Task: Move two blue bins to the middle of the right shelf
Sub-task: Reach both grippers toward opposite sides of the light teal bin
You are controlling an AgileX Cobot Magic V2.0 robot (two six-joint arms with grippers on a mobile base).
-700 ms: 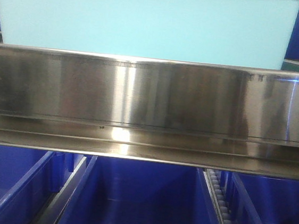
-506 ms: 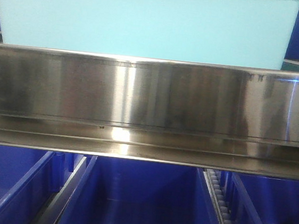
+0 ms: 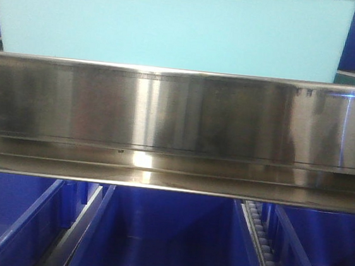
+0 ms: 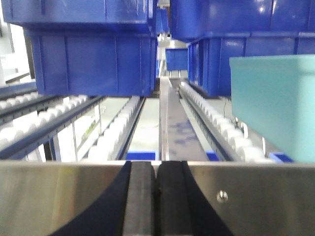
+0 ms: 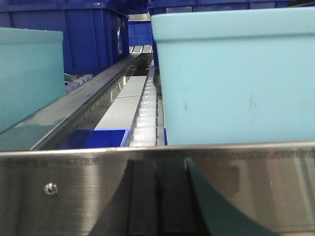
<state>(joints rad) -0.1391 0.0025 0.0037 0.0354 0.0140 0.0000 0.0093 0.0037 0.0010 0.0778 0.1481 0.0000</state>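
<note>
1. The steel rail (image 3: 179, 114) spans the front view, and one pale teal bin (image 3: 176, 28) sits just above it.
2. Three blue bins (image 3: 163, 239) lie side by side below the rail.
3. Beyond the rail, two far blue bins (image 4: 93, 49) stand over roller tracks (image 4: 118, 130), well apart from the left gripper (image 4: 156, 196). Its pads are pressed together and hold nothing.
4. The right gripper (image 5: 155, 196) seems likewise closed on nothing, just before the rail.

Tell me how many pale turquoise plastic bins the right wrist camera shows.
2. One pale turquoise plastic bin fills the right side; a second pale turquoise bin is cut off by the left edge. Others may be hidden beyond the frame.
</note>
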